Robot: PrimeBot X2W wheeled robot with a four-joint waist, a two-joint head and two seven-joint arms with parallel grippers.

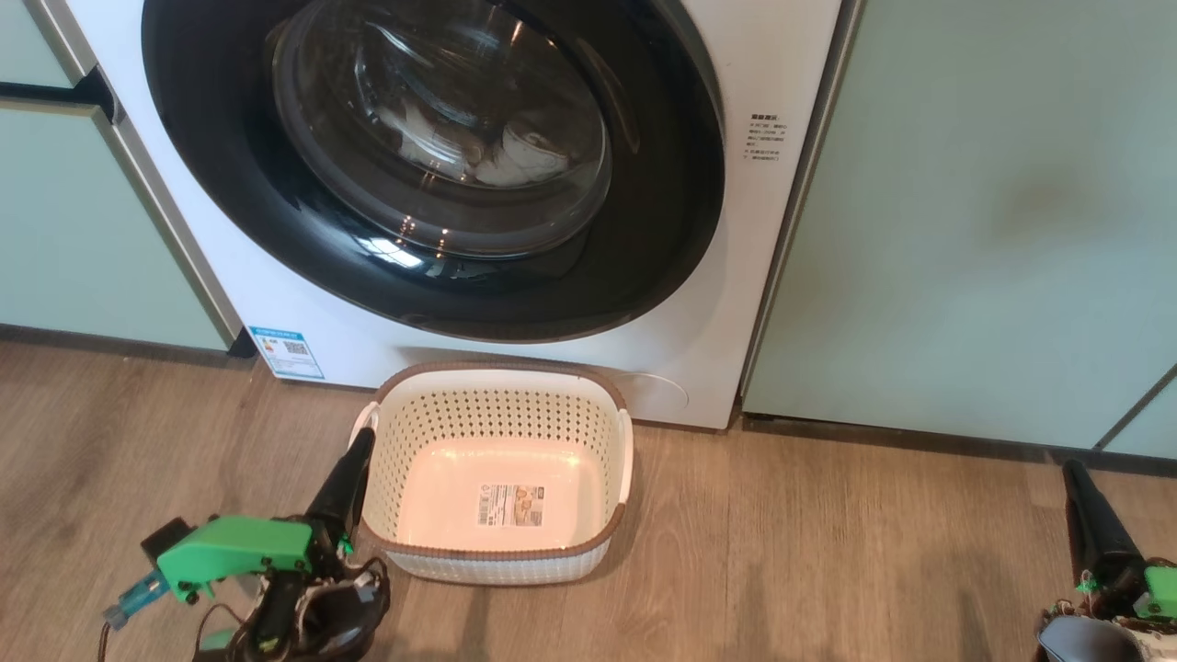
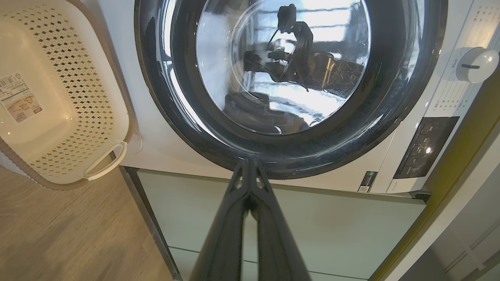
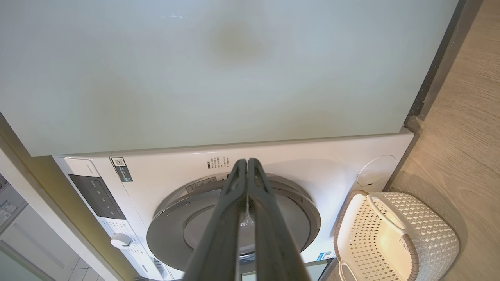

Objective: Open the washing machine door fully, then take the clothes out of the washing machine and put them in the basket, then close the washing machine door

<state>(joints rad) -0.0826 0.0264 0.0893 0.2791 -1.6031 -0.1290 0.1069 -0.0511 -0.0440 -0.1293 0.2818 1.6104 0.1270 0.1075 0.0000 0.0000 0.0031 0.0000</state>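
Observation:
The washing machine [image 1: 726, 340] stands white between cabinets, and the washing machine door [image 1: 441, 138] is shut, its black rim flat against the front. The clothes are hidden behind the glass; pale patches show dimly through it. On the floor right in front of the machine sits the empty basket [image 1: 501, 414]. My left gripper [image 1: 366, 437] is shut and empty, its tips beside the basket's left handle. In the left wrist view the left gripper [image 2: 249, 162] points at the door [image 2: 281, 70] rim, with the basket [image 2: 78, 97] to the left. My right gripper [image 1: 1071, 469] is shut and empty at the lower right; the right gripper [image 3: 247, 160] points towards the machine [image 3: 312, 168].
Pale green cabinet panels flank the machine on the left [image 1: 74, 230] and right [image 1: 965, 230]. Wooden floor [image 1: 828, 552] spreads between my grippers. A white dial [image 2: 478, 64] and dark control panel [image 2: 425, 146] sit above the door. A blue label [image 1: 287, 352] marks the machine's lower left corner.

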